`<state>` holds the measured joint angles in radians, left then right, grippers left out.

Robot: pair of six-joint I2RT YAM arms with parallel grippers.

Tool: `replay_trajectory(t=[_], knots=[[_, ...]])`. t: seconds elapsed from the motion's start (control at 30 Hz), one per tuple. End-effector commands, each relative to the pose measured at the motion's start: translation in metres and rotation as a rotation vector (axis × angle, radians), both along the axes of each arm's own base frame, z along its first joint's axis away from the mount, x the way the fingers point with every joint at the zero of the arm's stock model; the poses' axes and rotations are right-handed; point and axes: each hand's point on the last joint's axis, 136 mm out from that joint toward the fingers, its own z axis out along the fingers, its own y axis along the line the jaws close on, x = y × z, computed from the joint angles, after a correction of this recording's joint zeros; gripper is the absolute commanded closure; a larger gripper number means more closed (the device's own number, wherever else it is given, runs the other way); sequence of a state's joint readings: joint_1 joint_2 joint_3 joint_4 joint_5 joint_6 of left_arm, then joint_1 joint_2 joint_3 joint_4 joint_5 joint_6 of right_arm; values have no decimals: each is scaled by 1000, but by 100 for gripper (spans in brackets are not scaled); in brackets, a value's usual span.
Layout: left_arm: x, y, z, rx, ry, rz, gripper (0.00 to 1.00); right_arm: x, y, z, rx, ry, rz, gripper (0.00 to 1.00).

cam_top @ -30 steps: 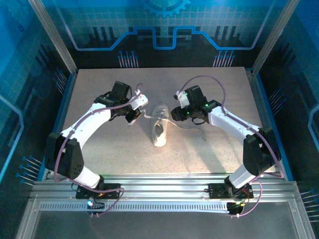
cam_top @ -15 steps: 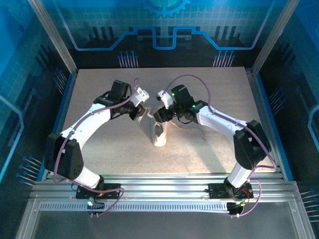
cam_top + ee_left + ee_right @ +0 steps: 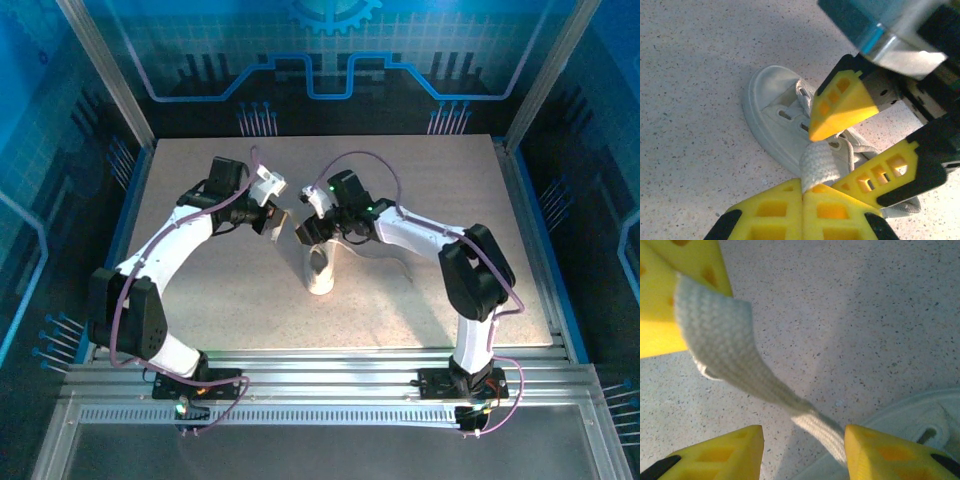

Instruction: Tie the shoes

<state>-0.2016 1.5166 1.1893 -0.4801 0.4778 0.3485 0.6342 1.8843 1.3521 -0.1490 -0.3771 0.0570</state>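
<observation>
**Item:** one small white low-top sneaker, at mid-tabletop between the two arms.
**Finish:** pale canvas upper, smooth rounded toe, eyelet rows threaded with flat woven white lace.
**Lace:** one strand lifted off the shoe, its end pinched in the left claw, whose fingers are pressed together.
**Right claw**: fingers spread, straddling that strand close to the shoe.

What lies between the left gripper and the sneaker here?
White lace: pinched in the shut left gripper, it runs down to the sneaker, passing between the open fingers of the right gripper. Clearest in the right wrist view.
</observation>
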Motion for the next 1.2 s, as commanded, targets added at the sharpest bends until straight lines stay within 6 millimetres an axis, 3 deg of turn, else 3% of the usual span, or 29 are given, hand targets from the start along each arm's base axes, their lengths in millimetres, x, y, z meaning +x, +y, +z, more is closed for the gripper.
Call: replay_trajectory(t=[0.0, 0.23, 0.47, 0.57, 0.73, 0.83, 0.97, 1.17], knots=[[3, -2, 33, -74, -50, 2, 100, 0, 9, -5, -10, 0, 42, 54], [-6, 1, 33, -96, -48, 1, 100, 11, 9, 5, 17, -33, 8, 67], [-13, 9, 19, -103, -24, 31, 100, 13, 9, 30, 81, -100, -9, 100], [-17, 11, 3, -91, 6, 47, 100, 12, 4, 37, 96, -115, -25, 100], [-26, 12, -19, -88, 56, 49, 67, 11, -2, 39, 105, -103, -43, 100], [-29, 14, -14, -75, 3, 40, 60, 9, -3, 39, 105, -95, -41, 100], [-26, 13, -1, -72, -88, 6, 57, 6, -5, 34, 97, -74, -39, 100], [-18, -12, 3, -103, -228, -136, 59, 7, -11, 30, 94, -43, -52, 100]])
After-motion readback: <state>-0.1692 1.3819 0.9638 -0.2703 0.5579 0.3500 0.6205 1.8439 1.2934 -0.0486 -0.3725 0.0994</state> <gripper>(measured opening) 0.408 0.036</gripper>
